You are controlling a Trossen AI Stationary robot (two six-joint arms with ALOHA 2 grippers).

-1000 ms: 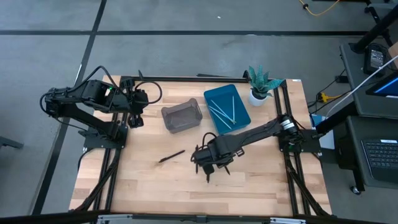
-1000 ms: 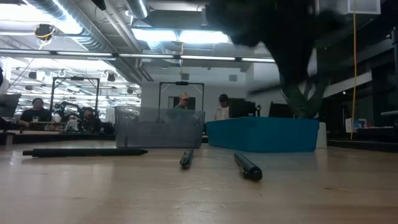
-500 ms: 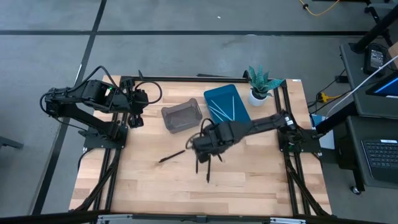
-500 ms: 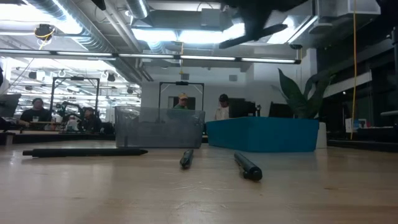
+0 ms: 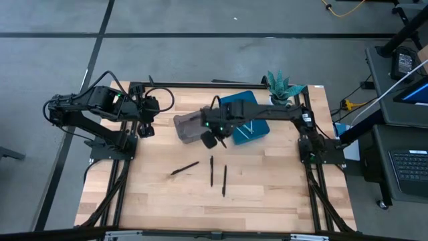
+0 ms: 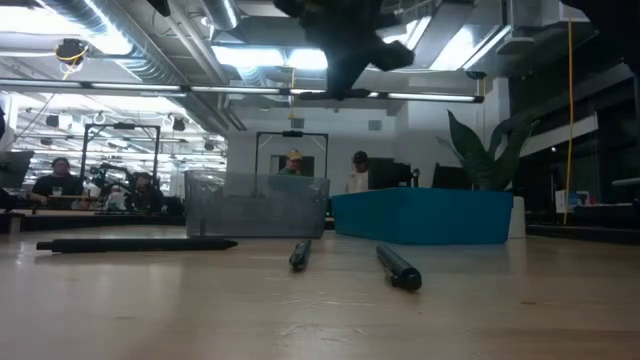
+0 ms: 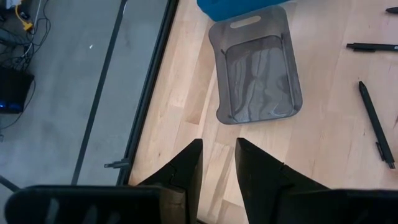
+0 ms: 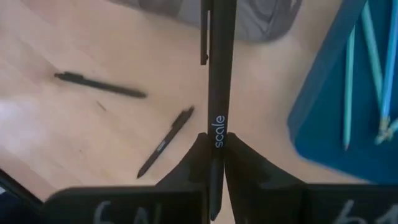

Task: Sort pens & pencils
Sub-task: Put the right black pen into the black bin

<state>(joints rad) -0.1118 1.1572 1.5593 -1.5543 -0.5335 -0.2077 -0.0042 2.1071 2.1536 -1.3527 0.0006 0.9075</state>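
Right wrist view, nearest first: shows the right gripper (image 8: pixel 216 148) pinched tight on a black pen (image 8: pixel 222 68), gripped low on the barrel, clip end forward. Runs straight out from between the fingers, long axis in line with the wrist, tip reaching over the near rim of the grey tray (image 8: pixel 273 18). Leaves two loose black pens (image 8: pixel 99 86) flat on the wood below and to one side, well apart from the held one. Puts the blue tray (image 8: pixel 323 93) off to the other side, with light blue sticks (image 8: pixel 349 87) lying at differing angles inside. From the high view, hangs at the grey tray's right edge, between it and the blue tray, touching neither as far as can be told; so probably needs only a short carry over the grey tray's wall before release, with the pen's length best kept along the tray's longer side. Counts three black pens (image 5: pixel 211 171) on the table nearer the front, each lying at its own angle. Farthest off, at the table's left rear, finds the left gripper (image 5: pixel 146 114) waiting, fingers slightly parted and empty.
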